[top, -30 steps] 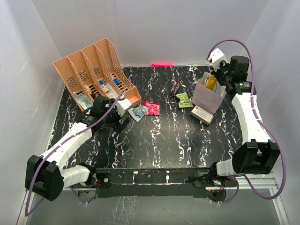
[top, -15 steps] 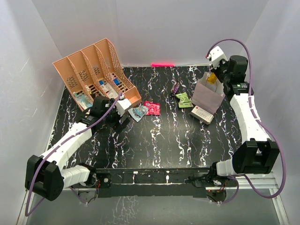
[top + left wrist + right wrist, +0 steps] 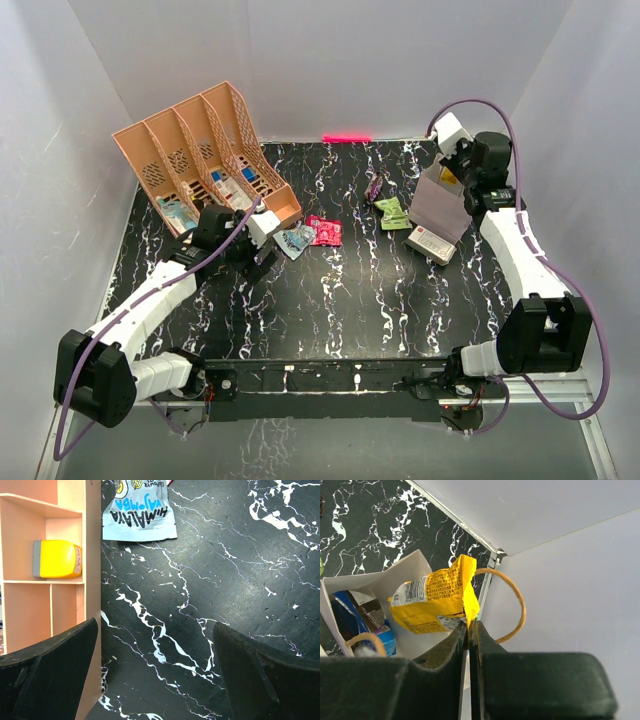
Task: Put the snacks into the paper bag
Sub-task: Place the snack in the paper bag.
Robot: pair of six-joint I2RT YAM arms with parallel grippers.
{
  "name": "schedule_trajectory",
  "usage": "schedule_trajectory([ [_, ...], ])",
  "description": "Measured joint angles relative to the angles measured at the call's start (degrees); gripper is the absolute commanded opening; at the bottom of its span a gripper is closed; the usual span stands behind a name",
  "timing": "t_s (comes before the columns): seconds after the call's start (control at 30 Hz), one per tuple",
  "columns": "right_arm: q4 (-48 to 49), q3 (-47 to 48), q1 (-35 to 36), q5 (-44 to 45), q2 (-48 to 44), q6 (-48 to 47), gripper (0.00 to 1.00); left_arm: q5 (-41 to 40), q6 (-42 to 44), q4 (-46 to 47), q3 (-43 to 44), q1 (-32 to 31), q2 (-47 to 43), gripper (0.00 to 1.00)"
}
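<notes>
Left wrist view, left fingers [image 3: 260, 675]: we see them spread wide and empty over the dark marbled worktop [image 3: 225, 580], just beside the peach organiser [image 3: 92, 555]. Nothing lies between them.
Light blue packet [image 3: 139, 512]: flat on the worktop ahead of those fingers, near the organiser's corner, not yet picked up.
Pink packet [image 3: 325, 230]: touching or just beside the light blue one in the top external view; we cannot tell which.
White box [image 3: 432, 244]: lies at the foot of the bag. We judge it is no snack and leave it out of the count.
Green packet [image 3: 392, 213]: loose on the worktop, near the bag's left side.
Purple bar [image 3: 374, 187]: a little beyond the green packet, also loose.
Paper bag [image 3: 410, 567]: upright at the far right of the worktop, mouth open. From the right wrist we see blue and dark wrappers [image 3: 350, 615] already inside.
Right fingers [image 3: 462, 645]: pressed together on one edge of the yellow packet [image 3: 432, 602], which hangs over the bag's mouth, beside a cord handle [image 3: 512, 600].
Done: at least a couple of snacks are in the bag, as far as we can see.
In hand: the yellow packet, which we judge is ready to be let go into the bag.
Remaining: four snacks lie in the open (light blue, pink, green, purple), so we put the task at roughly half done.
</notes>
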Motion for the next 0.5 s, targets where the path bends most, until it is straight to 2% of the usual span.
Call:
schedule_trajectory([
  [0.5, 2.3, -4.7, 1.2, 1.3, -0.7, -0.2, 0.14, 0.3, 0.0, 0.0, -0.6, 0.0, 0.0, 0.98],
])
